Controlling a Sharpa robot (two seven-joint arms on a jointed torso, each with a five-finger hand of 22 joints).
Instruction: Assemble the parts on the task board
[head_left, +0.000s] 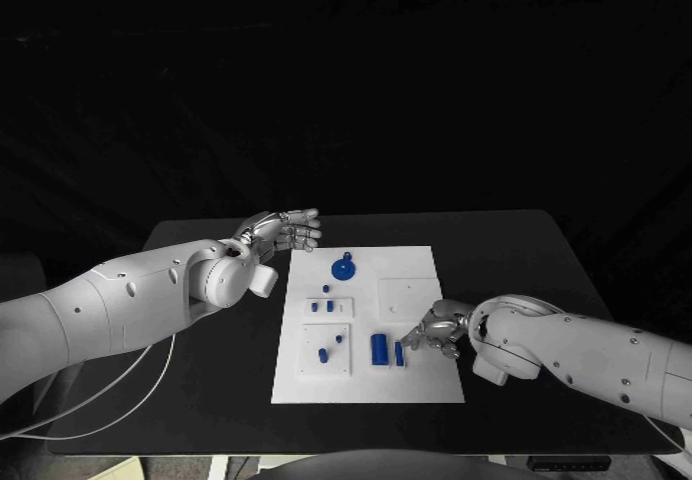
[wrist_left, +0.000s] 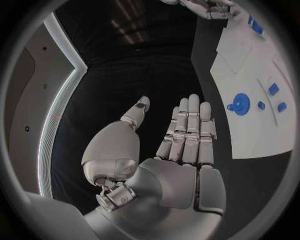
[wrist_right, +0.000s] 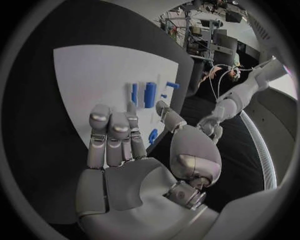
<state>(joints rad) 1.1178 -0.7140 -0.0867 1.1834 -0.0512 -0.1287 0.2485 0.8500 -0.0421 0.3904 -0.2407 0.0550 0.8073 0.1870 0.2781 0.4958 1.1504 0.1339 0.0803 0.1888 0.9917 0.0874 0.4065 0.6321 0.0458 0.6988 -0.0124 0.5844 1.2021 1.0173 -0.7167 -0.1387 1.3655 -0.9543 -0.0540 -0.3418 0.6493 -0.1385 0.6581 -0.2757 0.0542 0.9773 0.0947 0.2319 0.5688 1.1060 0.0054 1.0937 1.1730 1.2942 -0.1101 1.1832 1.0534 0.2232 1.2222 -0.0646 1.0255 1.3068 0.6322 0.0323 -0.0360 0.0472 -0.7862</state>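
Head view: my right hand (head_left: 437, 333) hovers empty, fingers loosely apart, at the board's (head_left: 411, 262) right edge. The long blue part (head_left: 379, 349) lies just at its nine o'clock, long axis twelve-to-six. My left hand (head_left: 284, 232), flat and spread, waits farther off above the desk (head_left: 505, 245).

- The place looked like a robotics lab.
- Beyond the right hand (wrist_right: 134, 165), metal racks (wrist_right: 203, 35) crowded with equipment and loose cables (wrist_right: 219, 75) stood past the black table (wrist_right: 37, 100).
- Dark surroundings closed in behind the left hand (head_left: 289, 232).
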